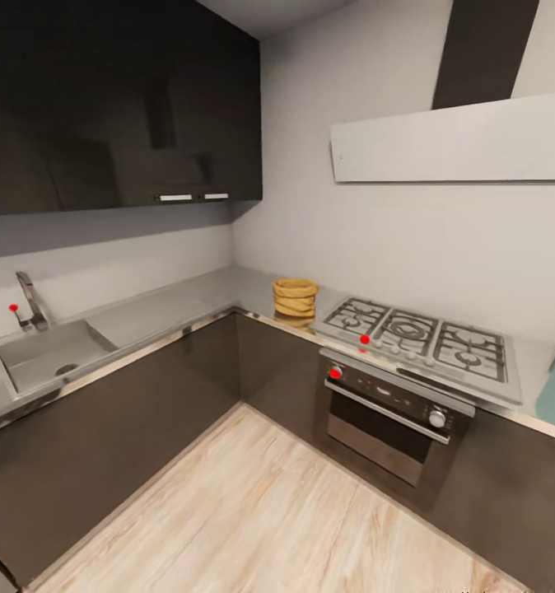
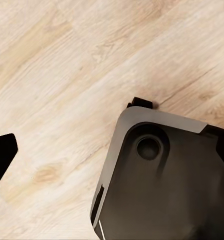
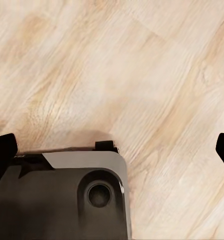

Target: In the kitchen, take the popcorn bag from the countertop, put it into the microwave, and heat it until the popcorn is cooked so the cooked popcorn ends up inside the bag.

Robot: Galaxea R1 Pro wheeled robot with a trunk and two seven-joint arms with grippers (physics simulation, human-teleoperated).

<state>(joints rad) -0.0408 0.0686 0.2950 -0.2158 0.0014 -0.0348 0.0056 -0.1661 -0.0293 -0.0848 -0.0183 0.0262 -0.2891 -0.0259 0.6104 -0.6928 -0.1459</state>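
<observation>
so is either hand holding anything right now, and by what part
Nothing is held. The wrist views show dark fingertips spread wide over bare wood floor, and the popcorn bag sits untouched on the countertop.

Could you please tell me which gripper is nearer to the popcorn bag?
Cannot tell, left or right. The popcorn bag sits on the countertop beside the gas hob; the left fingers and right fingers both point down at wooden floor, away from it.
</observation>
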